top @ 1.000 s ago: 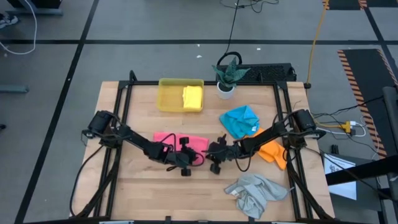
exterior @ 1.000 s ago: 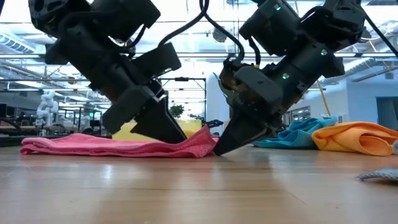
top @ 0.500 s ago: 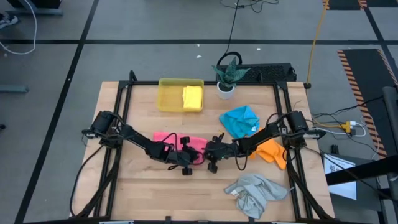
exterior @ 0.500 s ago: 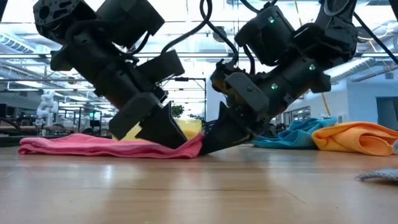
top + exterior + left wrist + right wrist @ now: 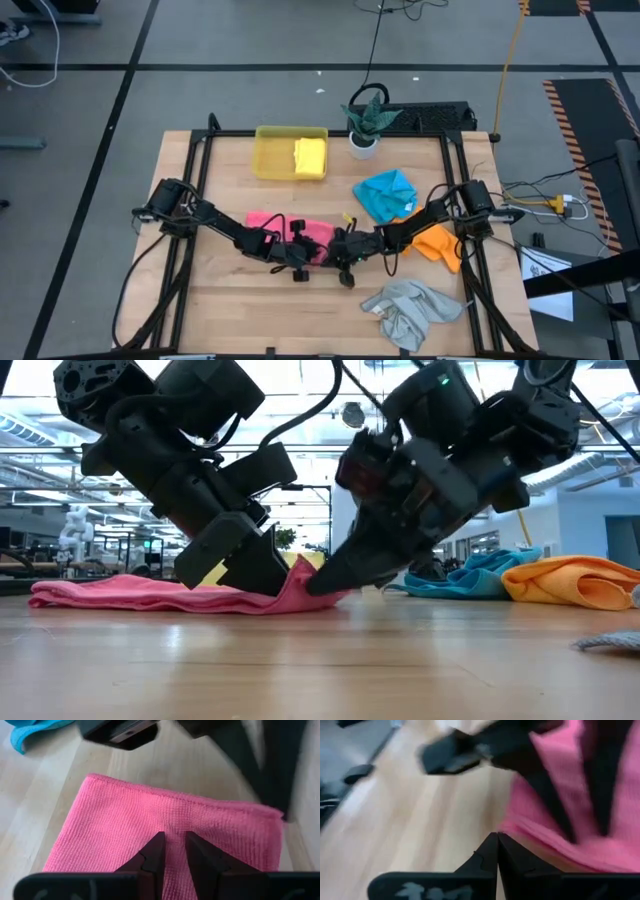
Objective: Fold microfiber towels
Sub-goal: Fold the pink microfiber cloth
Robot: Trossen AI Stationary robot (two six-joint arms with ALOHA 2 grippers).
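The left pincer (image 5: 171,851) is pressing down on the soft pink microfiber towel (image 5: 292,229) on the wooden table (image 5: 240,310), while the right pincer (image 5: 322,585), fully closed, is nudging the towel's edge

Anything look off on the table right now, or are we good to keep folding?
Mostly fine. The light grey microfiber towel lies crumpled at the near table edge. The pink microfiber towel has its right edge lifted where the shut right gripper meets it; the left gripper presses it down.
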